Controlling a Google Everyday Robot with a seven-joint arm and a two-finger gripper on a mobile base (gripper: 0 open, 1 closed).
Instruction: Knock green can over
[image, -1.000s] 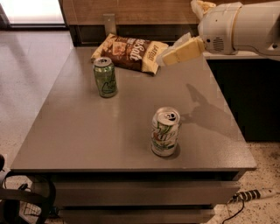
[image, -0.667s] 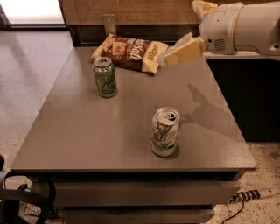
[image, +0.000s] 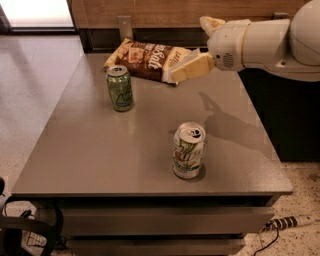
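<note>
Green can (image: 120, 88) stands upright at 10 o'clock on the grey surface (image: 100, 150), near a chip bag (image: 145, 56). The gripper (image: 176, 76) hovers at 1 o'clock, apart from the can; it is fully open. White can (image: 189, 150) at 5 o'clock.

A grey table (image: 100, 150) stands on a pale speckled floor (image: 30, 90) before a wood-panelled wall (image: 165, 12), with a bright window (image: 37, 12) far left, a dark cabinet (image: 290, 115) at right, and the gripper (image: 192, 67) above the table's far right part.
</note>
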